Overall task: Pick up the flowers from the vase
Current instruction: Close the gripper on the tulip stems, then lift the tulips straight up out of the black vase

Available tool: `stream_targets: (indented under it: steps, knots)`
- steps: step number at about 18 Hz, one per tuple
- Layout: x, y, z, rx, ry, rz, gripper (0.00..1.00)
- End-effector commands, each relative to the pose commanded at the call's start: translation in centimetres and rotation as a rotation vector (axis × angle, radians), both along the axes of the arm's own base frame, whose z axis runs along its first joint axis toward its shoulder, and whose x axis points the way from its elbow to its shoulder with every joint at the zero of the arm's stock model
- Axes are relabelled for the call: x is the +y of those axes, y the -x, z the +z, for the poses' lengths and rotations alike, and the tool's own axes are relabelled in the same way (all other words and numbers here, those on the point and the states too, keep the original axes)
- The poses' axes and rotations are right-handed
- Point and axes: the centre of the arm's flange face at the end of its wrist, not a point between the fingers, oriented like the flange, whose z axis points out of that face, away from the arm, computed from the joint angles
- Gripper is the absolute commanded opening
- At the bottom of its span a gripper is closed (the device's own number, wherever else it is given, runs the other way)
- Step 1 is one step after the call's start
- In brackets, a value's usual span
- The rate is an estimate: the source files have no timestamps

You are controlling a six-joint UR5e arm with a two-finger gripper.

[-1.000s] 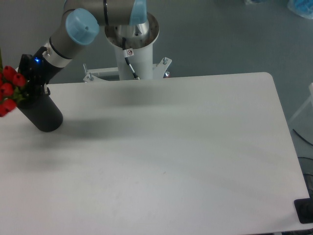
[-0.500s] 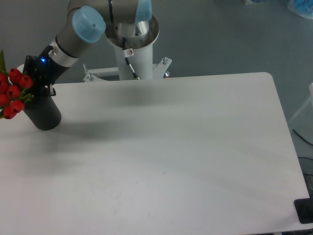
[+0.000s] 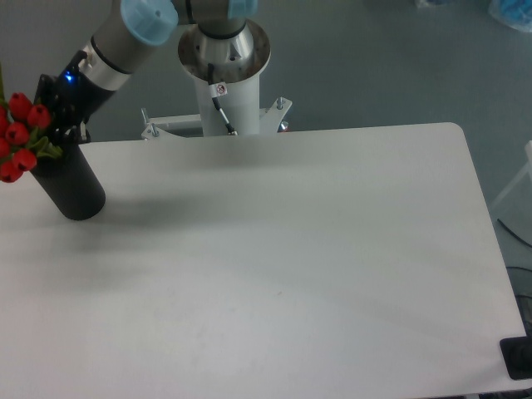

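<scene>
The vase (image 3: 73, 188), a matte black cylinder, stands at the far left of the white table (image 3: 283, 249), its top leaning left. The flowers (image 3: 20, 136), red buds with a few green leaves, stick out to the left of its mouth at the frame's edge. My gripper (image 3: 60, 133) reaches down from the upper right, just above the vase mouth, at the base of the bunch. Its dark fingers merge with the black vase, and they look shut on the stems. The stems themselves are hidden.
The arm's white pedestal (image 3: 224, 75) stands behind the table's back edge, with mounting brackets (image 3: 278, 106) beside it. A small black object (image 3: 517, 357) sits past the table's front right corner. The table ends at a rounded corner at the right (image 3: 455, 130).
The gripper has risen and shifted slightly, and the red buds have gone up with it. The vase has stayed on the table, tilting a little.
</scene>
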Motion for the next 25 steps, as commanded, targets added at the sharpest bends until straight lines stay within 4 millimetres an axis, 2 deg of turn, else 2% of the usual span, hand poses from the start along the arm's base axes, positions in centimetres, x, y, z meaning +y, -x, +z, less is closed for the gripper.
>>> stream_targets:
  steps: [7,15,25]
  knots:
    - [-0.8,-0.7,2.8,-0.038,-0.040,0.026,0.29]
    - [-0.2,-0.4,5.4,-0.061,-0.065,0.048,0.29]
    - [-0.4,-0.3,9.3,-0.091,-0.100,0.092,0.29]
